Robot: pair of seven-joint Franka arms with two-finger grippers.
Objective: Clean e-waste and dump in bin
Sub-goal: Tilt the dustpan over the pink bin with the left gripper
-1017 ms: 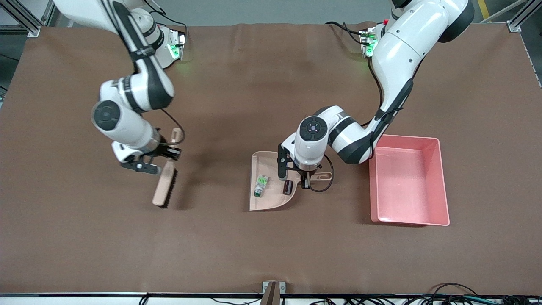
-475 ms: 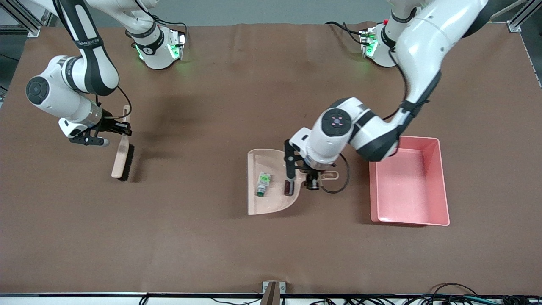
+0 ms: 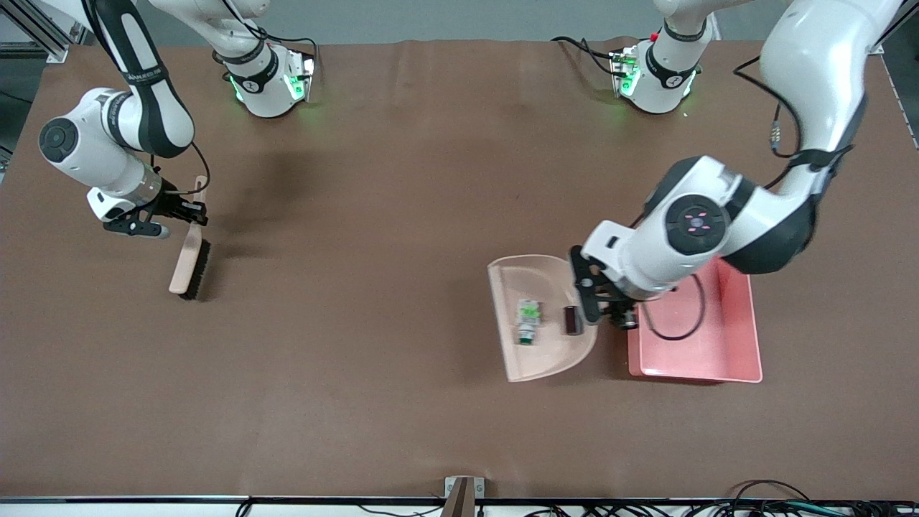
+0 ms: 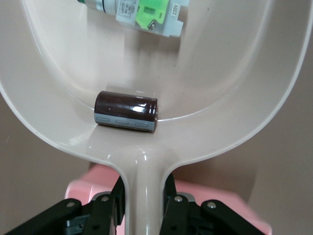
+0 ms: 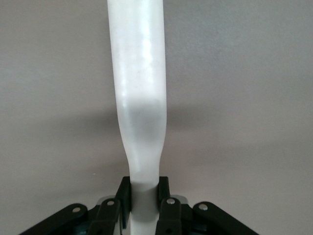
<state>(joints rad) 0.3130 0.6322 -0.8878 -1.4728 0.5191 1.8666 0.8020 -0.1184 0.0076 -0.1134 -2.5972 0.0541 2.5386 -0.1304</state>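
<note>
The left gripper (image 3: 607,310) clamps the beige dustpan (image 3: 542,316) handle at the pink bin (image 3: 739,362) edge, lower right of frame; white-green component (image 3: 528,321) and dark cylinder (image 3: 571,320) inside. The right gripper (image 3: 188,212) grips the brush (image 3: 190,262), upper left

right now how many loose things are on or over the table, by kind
e-waste bits: 2, a white component and a dark cylinder, both in the dustpan
dustpans: 1, beige dustpan, handle in the left gripper
brushes: 1, beige brush, held by the right gripper
bins: 1, pink bin
total: 5
</note>
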